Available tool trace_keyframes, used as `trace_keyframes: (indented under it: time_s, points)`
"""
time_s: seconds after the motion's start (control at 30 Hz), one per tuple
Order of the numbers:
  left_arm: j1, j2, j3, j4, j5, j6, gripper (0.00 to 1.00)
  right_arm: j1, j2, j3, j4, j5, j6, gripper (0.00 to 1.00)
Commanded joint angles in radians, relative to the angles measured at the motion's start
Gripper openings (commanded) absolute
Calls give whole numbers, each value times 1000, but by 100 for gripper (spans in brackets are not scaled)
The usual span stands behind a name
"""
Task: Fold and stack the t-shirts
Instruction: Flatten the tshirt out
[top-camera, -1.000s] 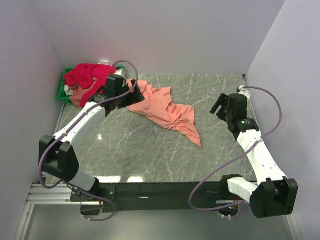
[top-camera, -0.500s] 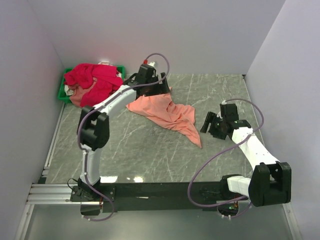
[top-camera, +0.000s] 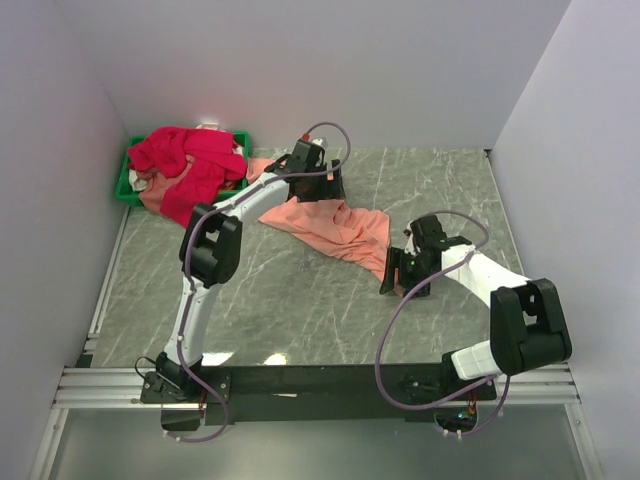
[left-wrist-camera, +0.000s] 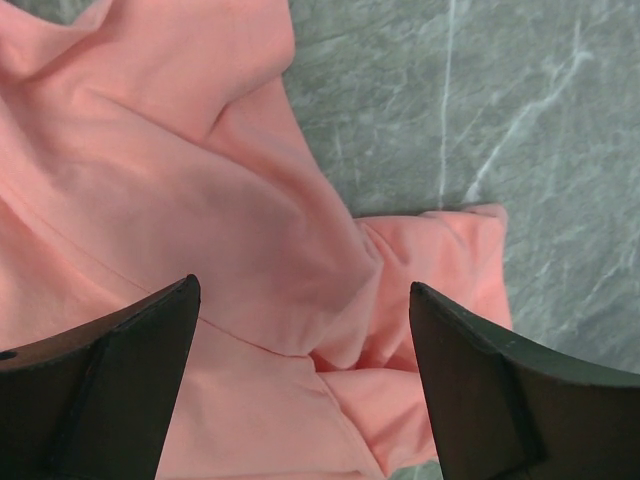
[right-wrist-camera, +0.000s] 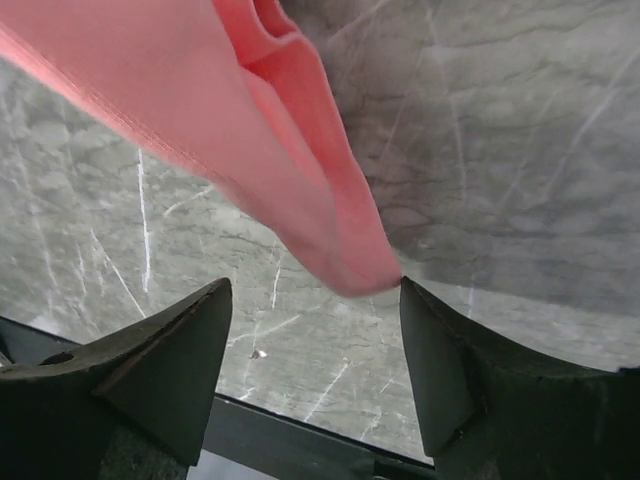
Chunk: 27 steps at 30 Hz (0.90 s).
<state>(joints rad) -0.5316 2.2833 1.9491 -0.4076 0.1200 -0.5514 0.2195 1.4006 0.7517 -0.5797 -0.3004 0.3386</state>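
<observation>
The salmon-peach t-shirt (top-camera: 335, 228) lies crumpled on the marble table, running from the back left towards the centre right. My left gripper (top-camera: 325, 192) is open just above its upper part; the left wrist view shows peach cloth (left-wrist-camera: 250, 250) between the spread fingers. My right gripper (top-camera: 392, 275) is open at the shirt's lower tip; in the right wrist view that tip (right-wrist-camera: 340, 250) sits just ahead of the fingers, beside the right one. The crimson-pink t-shirts (top-camera: 185, 160) are heaped on the green bin.
The green plastic bin (top-camera: 125, 180) stands in the back left corner under the crimson heap. Grey walls close in the left, back and right sides. A black rail (top-camera: 300, 380) runs along the near table edge.
The left gripper has swung right from the bin to over the peach shirt's upper part. The right gripper has come in leftward and nearer, down to the shirt's lower tip. The shirt has barely moved.
</observation>
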Motion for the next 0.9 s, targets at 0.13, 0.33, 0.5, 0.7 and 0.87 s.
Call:
trace_keyframes:
  time_s: [0.13,0.33,0.5,0.7,0.87]
  points:
    - [-2,33,50,21,32,15,90,15,20,41,1,52,-15,74]
    - [-4,62,76,36,63,-4,89,17,24,49,-2,105,0,73]
    - [-4,84,85,46,81,-5,85,15,35,64,4,126,2,70]
    - [-4,128,125,32,99,-10,72,17,66,98,29,100,-1,52]
    - [-2,134,129,21,86,-7,42,17,112,132,34,63,-18,28]
